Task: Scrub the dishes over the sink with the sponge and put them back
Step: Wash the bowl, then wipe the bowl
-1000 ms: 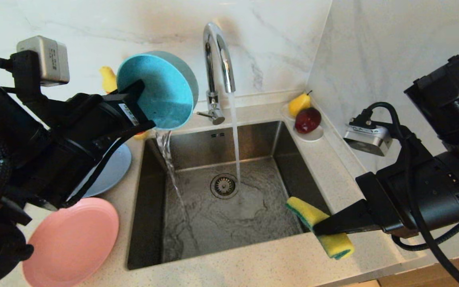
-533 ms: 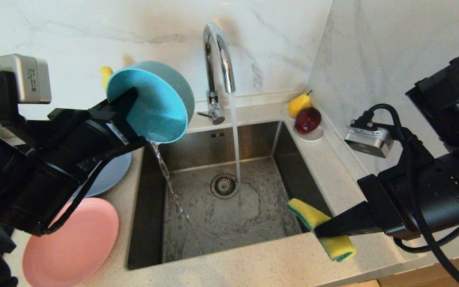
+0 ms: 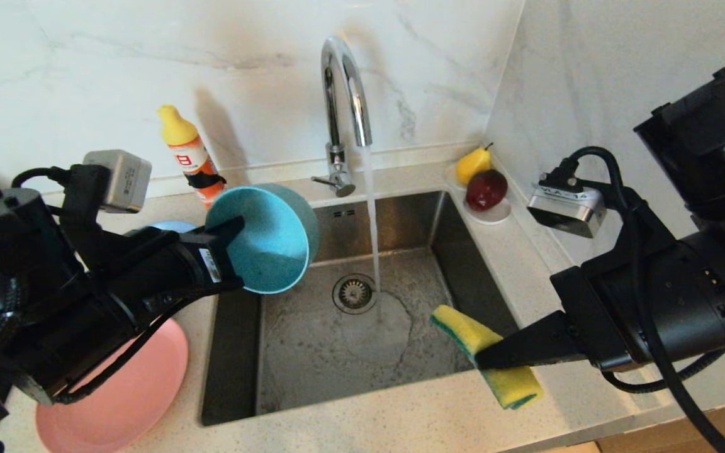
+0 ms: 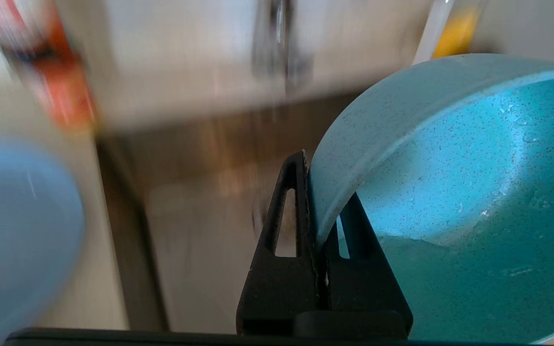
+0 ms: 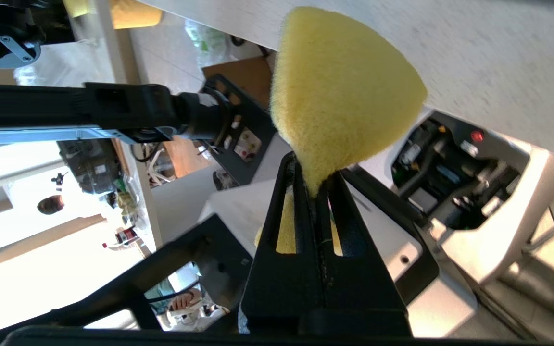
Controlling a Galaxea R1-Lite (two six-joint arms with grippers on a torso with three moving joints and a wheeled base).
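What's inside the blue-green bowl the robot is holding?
The teal bowl, pinched at its rim by the left gripper, holds only water drops and a wet film. The gripper's inner finger covers a small patch.

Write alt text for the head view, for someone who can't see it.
The left gripper holds a tilted teal bowl by its rim over the steel sink, where the tap is running. The right gripper pinches a yellow sponge at the sink's right edge.
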